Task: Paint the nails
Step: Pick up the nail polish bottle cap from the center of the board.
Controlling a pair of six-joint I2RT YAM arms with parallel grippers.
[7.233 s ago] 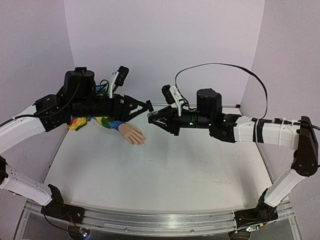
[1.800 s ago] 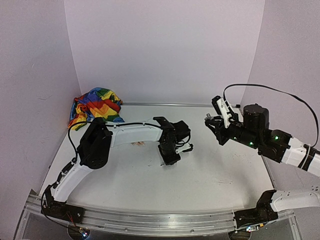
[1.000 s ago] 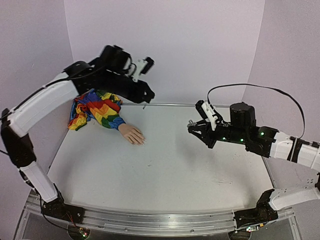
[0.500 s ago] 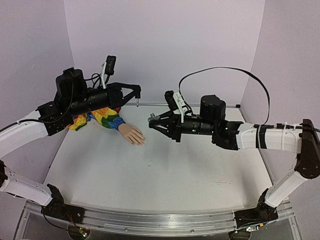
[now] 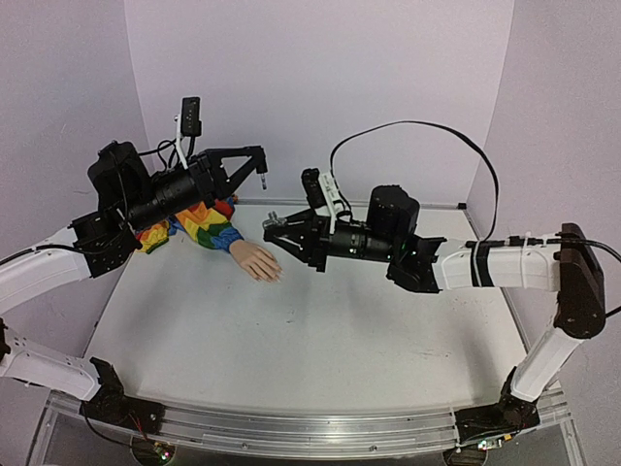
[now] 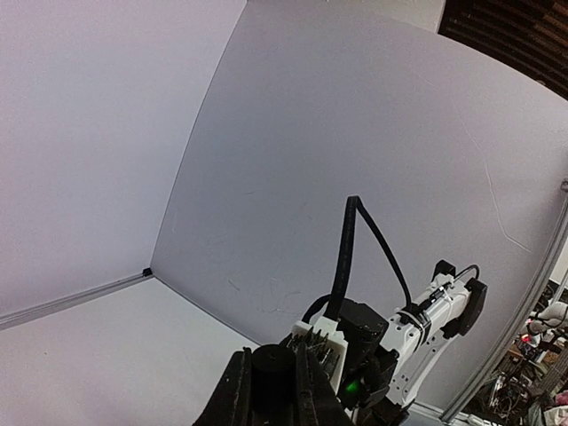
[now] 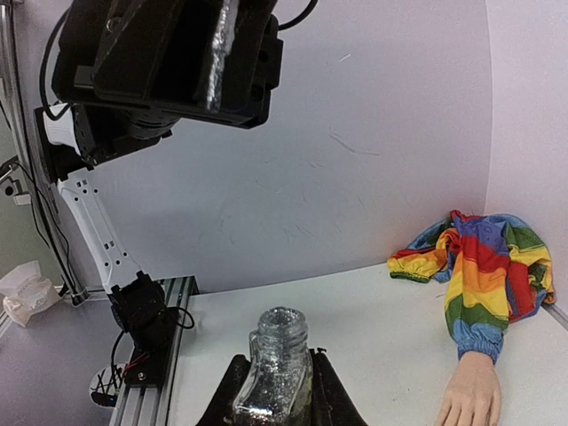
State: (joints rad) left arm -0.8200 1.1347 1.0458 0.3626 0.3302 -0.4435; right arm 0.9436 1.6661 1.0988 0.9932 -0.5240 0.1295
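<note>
My L gripper (image 5: 258, 158) hangs up off the table, closed tight on a black cap (image 6: 271, 374) w/ a thin stem pointing down. The fake hand (image 5: 257, 261) lies flat below and slightly fwd of it, not touching. Its rainbow sleeve (image 5: 202, 221) is bunched toward the back-left corner. The nails (image 5: 275, 276) sit at the fingertip end (too small to make out any colour). My R gripper (image 5: 281, 226) is just right of the hand, above the surface, clamped on a small glittery bottle (image 7: 280, 364) w/ its neck open. White table (image 5: 320, 340), pale lilac walls (image 5: 320, 87) on 3 sides. A metal rail (image 5: 310, 432) runs along the near edge. Open tabletop runs from the hand fwd to the rail and across to the R wall.
</note>
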